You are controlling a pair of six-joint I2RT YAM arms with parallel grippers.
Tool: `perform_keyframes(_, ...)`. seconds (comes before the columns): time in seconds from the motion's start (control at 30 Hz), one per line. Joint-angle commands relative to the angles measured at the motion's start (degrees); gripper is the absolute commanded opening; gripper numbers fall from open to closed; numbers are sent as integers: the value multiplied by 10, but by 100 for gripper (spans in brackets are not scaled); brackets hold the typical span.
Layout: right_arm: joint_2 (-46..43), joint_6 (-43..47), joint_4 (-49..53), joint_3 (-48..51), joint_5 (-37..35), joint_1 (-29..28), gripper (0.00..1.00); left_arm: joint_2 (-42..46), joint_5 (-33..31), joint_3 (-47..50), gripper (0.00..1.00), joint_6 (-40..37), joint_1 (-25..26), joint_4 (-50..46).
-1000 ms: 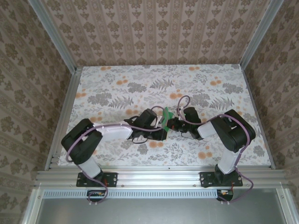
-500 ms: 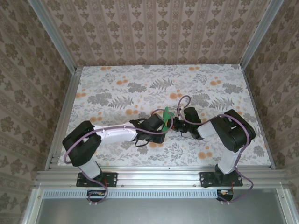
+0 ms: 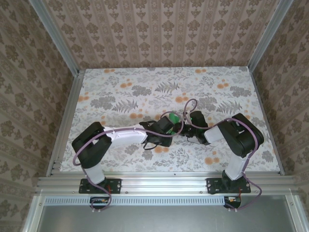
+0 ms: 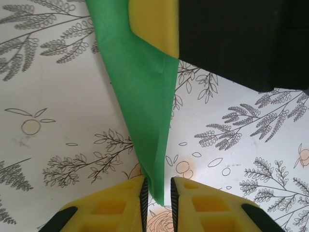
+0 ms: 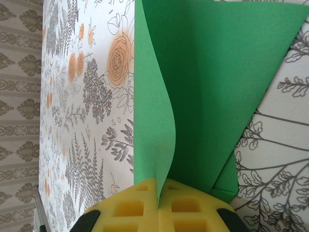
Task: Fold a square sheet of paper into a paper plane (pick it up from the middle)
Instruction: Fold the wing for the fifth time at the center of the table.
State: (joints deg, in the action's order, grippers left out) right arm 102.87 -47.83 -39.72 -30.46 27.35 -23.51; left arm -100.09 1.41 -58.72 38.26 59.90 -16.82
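Floral worktop, patterned wallpaper all round. Near its middle, the right gripper is clamped tight on the folded green sheet of paper. The left gripper faces it, jaws slightly apart, the sheet's pointed tip between them.

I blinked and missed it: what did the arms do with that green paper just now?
The left gripper closed a little at the square sheet of paper; its jaws now straddle the sheet's tip, narrowly open. The right gripper stayed put, shut on the sheet.
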Motion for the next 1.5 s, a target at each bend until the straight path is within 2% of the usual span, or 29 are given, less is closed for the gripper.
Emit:
perform_keyframes(0.0, 48, 14, 79, 14, -103, 15, 0, -20, -20, -24, 19, -17, 11, -31)
perform_keyframes(0.33, 51, 14, 78, 13, -100, 16, 0, -32, -53, -36, 17, -20, 22, -49)
perform_keyframes(0.63, 54, 13, 76, 15, -98, 17, 0, -3, -68, -26, 31, -23, 27, -40)
perform_keyframes(0.87, 54, 12, 76, 15, -98, 16, 0, -8, -76, -23, 32, -20, 27, -43)
perform_keyframes(0.93, 55, 12, 75, 15, -99, 17, 0, -13, -79, -27, 31, -21, 26, -47)
perform_keyframes(1.1, 57, 11, 75, 15, -97, 17, 0, -32, -76, -32, 19, -21, 26, -50)
perform_keyframes(1.47, 58, 11, 73, 15, -96, 17, 0, -48, -75, -36, 19, -18, 27, -52)
